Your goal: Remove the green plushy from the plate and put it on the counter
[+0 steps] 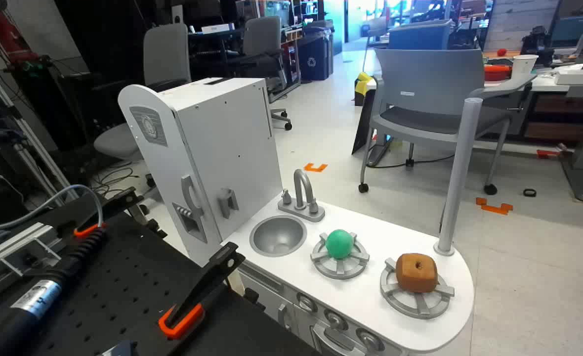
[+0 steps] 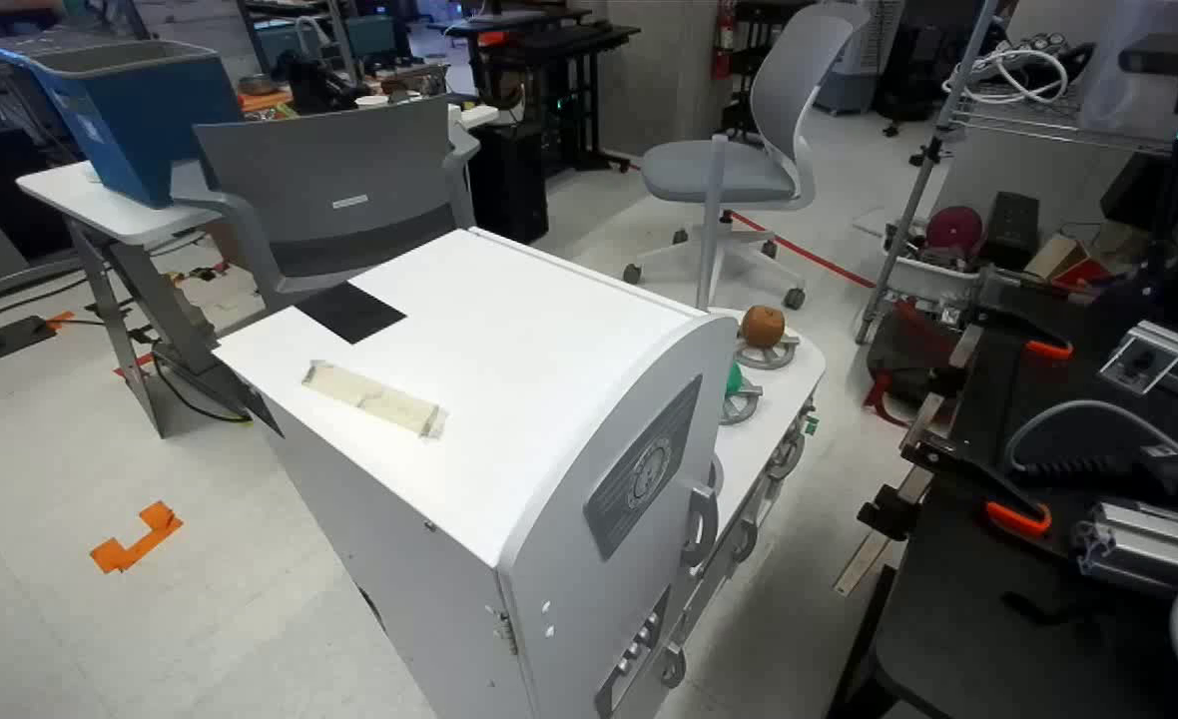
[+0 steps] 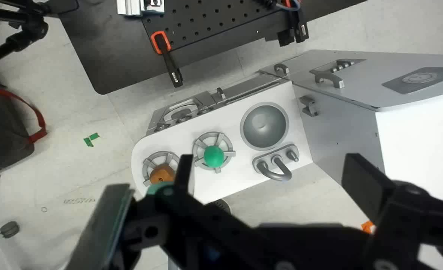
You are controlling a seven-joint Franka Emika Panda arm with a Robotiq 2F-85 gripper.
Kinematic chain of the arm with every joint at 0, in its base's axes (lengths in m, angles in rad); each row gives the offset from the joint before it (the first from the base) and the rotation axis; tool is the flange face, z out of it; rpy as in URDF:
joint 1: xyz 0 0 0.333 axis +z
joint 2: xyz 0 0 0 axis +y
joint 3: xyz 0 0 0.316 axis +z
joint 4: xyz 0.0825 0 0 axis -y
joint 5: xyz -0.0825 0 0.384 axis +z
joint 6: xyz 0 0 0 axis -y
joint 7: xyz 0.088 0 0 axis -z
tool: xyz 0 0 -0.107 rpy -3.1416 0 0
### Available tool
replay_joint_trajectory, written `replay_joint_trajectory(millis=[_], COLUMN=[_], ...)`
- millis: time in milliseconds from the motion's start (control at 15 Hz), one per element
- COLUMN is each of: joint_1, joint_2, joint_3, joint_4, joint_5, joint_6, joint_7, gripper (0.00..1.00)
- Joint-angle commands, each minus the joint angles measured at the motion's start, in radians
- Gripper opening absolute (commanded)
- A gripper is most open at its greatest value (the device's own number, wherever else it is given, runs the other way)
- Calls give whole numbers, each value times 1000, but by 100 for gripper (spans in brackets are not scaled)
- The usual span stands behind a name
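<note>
The green plushy (image 1: 339,244) is a small round ball resting on a grey spoked burner plate (image 1: 341,271). It sits on the white counter (image 1: 385,237) of a toy kitchen. In an exterior view the plushy (image 2: 734,377) is partly hidden by the cabinet. In the wrist view the plushy (image 3: 214,156) lies on the burner plate (image 3: 229,153), just right of the left finger's tip in the picture. My gripper (image 3: 270,168) is open and empty, high above the counter, with its fingers wide apart. The gripper does not show in either exterior view.
A brown block (image 1: 416,273) sits on another burner. A grey sink (image 1: 278,236) and faucet (image 1: 301,193) stand beside the plushy's burner. A tall white cabinet (image 1: 227,148) rises at one end, a grey pole (image 1: 462,173) at the other. A black table (image 1: 123,296) with clamps adjoins.
</note>
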Motion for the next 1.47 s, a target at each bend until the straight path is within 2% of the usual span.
replay_joint_trajectory(millis=[0, 600, 800, 1067, 1400], joint_1=[-13, -13, -9, 1, 20], joint_2=[2, 2, 45, 232, 568], joint_3=[10, 10, 27, 54, 64], joint_4=[4, 4, -3, 23, 108], joint_5=[5, 5, 3, -15, 8], joint_6=[-3, -2, 46, 219, 431], joint_7=[-5, -5, 20, 31, 13], gripper=[100, 100, 100, 100, 100])
